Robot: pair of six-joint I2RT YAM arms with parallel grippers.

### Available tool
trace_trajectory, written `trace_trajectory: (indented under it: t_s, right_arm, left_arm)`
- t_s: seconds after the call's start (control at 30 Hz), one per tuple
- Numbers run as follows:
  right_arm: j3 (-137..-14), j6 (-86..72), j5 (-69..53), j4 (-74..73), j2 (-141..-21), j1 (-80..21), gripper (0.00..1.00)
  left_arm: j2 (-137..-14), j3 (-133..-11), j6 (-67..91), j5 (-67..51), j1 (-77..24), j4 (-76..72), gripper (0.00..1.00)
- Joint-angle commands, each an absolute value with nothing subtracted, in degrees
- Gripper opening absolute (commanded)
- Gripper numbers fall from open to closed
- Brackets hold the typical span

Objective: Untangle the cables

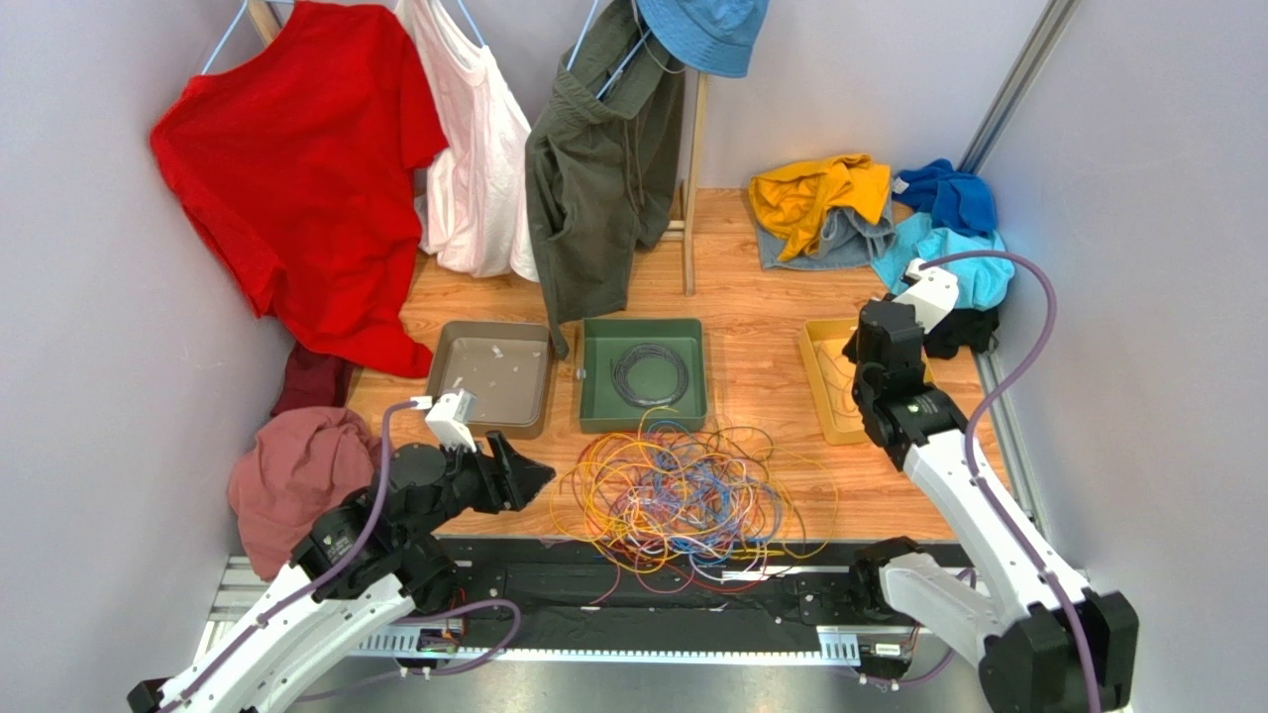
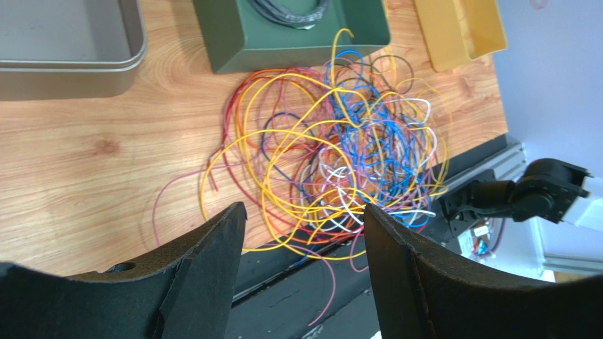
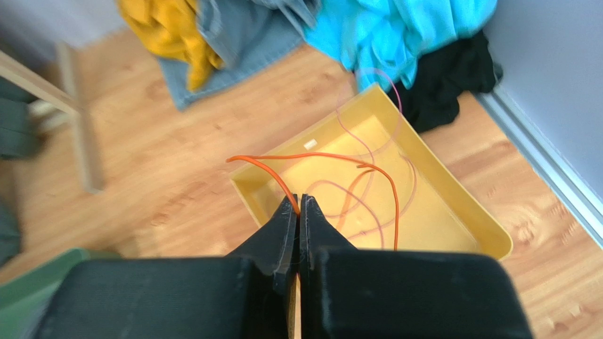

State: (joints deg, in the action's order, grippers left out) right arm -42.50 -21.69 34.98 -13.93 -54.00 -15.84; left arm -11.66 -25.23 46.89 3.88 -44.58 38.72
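Cables (image 1: 677, 498): multicoloured tangle heaped on the bench (image 1: 744, 327) at its near edge, just in front of the green tray (image 1: 596, 389); a few loops spilling over the bench edge.
Left tool (image 2: 304, 212): jaws wide, holding nothing; poised above the near-left side of the heap.
Right tool (image 3: 298, 203): closed tight, pinching an orange strand (image 3: 332, 156) over the yellow tray (image 3: 488, 244), well apart from the heap.
Yellow tray contents: pink strands (image 3: 368, 205) lying inside, orange one drooping into it.
Green tray contents: dark coil (image 1: 651, 375).
Key relation: heap straight ahead of and below the left tool, to that arm's right; no single long axis, loops running every way; yellow loops outermost on the side facing the open jaws.
Nearer arm: left, by far.
Step in hand, as judged: right tool about to drop a single strand, left lining up for a pick.
Next move needs: descent onto one outer loop, not the dense blue-and-white middle.
Risk: dragging the whole heap along.
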Motion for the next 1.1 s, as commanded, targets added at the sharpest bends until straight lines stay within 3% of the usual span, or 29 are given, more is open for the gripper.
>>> trace_trajectory:
  t_s: [0.0, 0.4, 0.43, 0.5, 0.53, 0.57, 0.73, 0.83, 0.93, 1.07]
  right_arm:
    - [-42.45, -23.47, 30.15, -8.88, -57.12, -12.57, 0.0]
    - [-43.86, -25.84, 28.21, -9.58, -71.1, -7.56, 0.0]
    - [-43.94, -26.36, 28.56, -9.75, -71.45, -7.38, 0.06]
    - [-44.21, -26.9, 28.74, -10.63, -72.07, -7.38, 0.28]
    - [-44.64, -26.55, 28.04, -10.9, -71.9, -7.38, 0.46]
    - [-44.82, -26.63, 27.78, -11.33, -71.46, -7.38, 0.54]
    - [-44.3, -29.96, 23.75, -13.09, -62.95, -7.47, 0.66]
    - [-42.9, -33.04, 20.24, -14.15, -56.53, -9.05, 0.67]
    - [-39.21, -34.63, 14.62, -13.54, -49.59, -14.31, 0.65]
    - [-31.92, -37.09, 11.95, -11.78, -40.28, -29.65, 0.63]
  left_arm:
    - [-11.34, -25.31, 47.37, 2.02, -44.38, 34.98, 0.71]
    - [-11.77, -23.82, 47.55, 0.7, -44.38, 33.31, 0.71]
    - [-11.95, -23.73, 47.64, 0.62, -44.38, 33.14, 0.71]
    - [-12.74, -23.55, 47.81, 0.35, -44.38, 32.78, 0.7]
    - [-13.01, -23.64, 47.81, 0.35, -44.38, 32.61, 0.71]
    - [-13.44, -23.56, 47.81, 0.35, -44.38, 32.26, 0.7]
    - [-15.2, -23.73, 47.64, 0.35, -44.38, 31.21, 0.71]
    - [-16.17, -23.64, 47.81, 0.35, -44.38, 30.15, 0.71]
    - [-17.92, -23.03, 48.16, 0.35, -44.38, 27.7, 0.71]
    - [-24.49, -20.84, 48.69, -4.03, -44.47, 21.63, 0.67]
